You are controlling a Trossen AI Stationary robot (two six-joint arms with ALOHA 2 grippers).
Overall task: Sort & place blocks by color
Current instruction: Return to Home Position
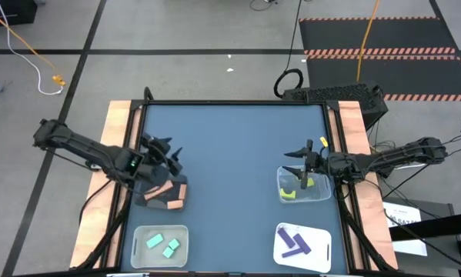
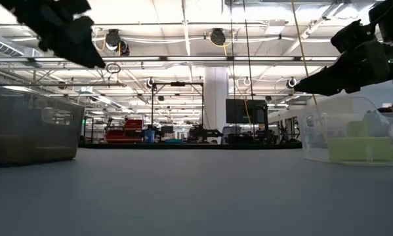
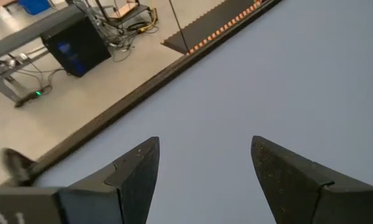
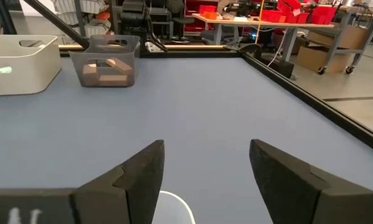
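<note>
Sorting seemingly done, the left gripper point(image 1: 165, 150) at 8 o'clock and right gripper point(image 1: 298, 163) at 4 o'clock are hovering empty, fingers spread, over binned salmon blocks point(image 1: 167, 192) and yellow-green blocks point(image 1: 292, 194)

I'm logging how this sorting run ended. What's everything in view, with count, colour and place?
Table: one, blue-grey, wooden side rails.
Grey bin: one, on the table's left side.
Salmon blocks: several, count unclear, in the grey bin.
Clear bin: one, on the table's right side.
Yellow-green blocks: at least two, in the clear bin.
Pale bin: one, bottom-left in the high view.
Mint blocks: three, in the pale bin.
White bin: one, bottom-right in the high view.
Purple blocks: several overlapping, in the white bin.
Left hand: open, empty, above the table by the grey bin.
Right hand: open, empty, above the clear bin.
</note>
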